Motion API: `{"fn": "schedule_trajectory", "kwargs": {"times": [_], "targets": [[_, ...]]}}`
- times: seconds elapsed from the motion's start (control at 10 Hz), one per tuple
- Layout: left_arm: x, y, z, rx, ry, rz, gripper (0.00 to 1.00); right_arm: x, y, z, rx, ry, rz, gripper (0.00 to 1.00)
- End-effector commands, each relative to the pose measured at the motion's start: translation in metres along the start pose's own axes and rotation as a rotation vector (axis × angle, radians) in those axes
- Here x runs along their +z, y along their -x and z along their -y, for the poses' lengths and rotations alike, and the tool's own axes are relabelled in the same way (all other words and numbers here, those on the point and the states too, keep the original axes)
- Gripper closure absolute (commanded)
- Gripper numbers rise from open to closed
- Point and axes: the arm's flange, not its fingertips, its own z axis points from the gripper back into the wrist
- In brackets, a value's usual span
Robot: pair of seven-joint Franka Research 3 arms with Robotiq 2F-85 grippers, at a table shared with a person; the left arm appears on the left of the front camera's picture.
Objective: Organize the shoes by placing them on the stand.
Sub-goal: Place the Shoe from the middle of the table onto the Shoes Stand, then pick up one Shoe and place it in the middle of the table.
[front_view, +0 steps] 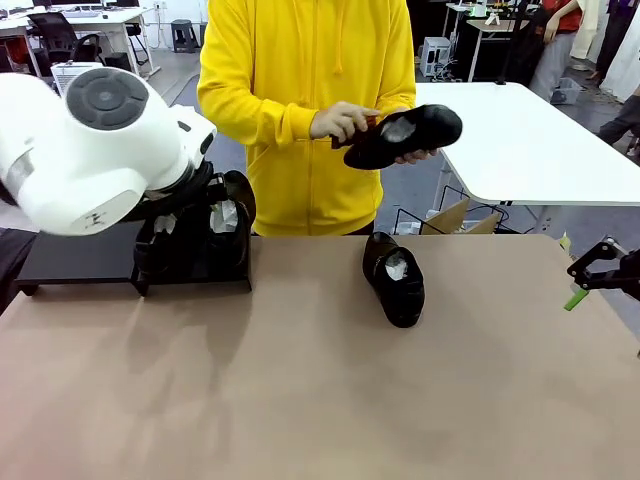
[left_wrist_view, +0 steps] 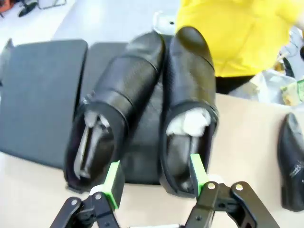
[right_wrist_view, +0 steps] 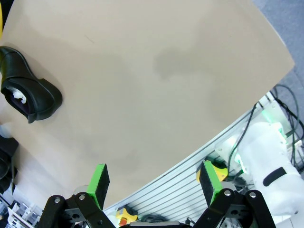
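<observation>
Standing side by side on the stand (left_wrist_view: 38,95), two shoes (left_wrist_view: 118,104) were seen with their heels toward the left gripper (left_wrist_view: 155,179), whose fingers were spread and gripped nothing. A third shoe (front_view: 395,280) was laid on the table (front_view: 300,400), and a fourth shoe (front_view: 405,135) was held in the person's hands (front_view: 345,122). The right gripper (right_wrist_view: 154,183) was seen spread wide above the table's edge.

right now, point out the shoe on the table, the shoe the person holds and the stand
shoe on the table (front_view: 403,300), front view, toe end
shoe the person holds (front_view: 435,125), front view, upper near toe
stand (left_wrist_view: 38,95), left wrist view, bare panel
</observation>
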Motion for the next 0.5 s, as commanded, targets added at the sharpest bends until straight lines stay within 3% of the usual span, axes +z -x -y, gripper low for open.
{"fn": "schedule_trajectory", "kwargs": {"times": [0.0,0.4], "targets": [[-0.0127,-0.0114,0.0015,-0.019,-0.042,0.013,0.27,0.0002,-0.0002,-0.0005,0.018,0.001,-0.004,0.0],[-0.0127,-0.0114,0.0015,-0.019,-0.042,0.013,0.27,0.0002,-0.0002,-0.0005,0.018,0.001,-0.004,0.0]]}}
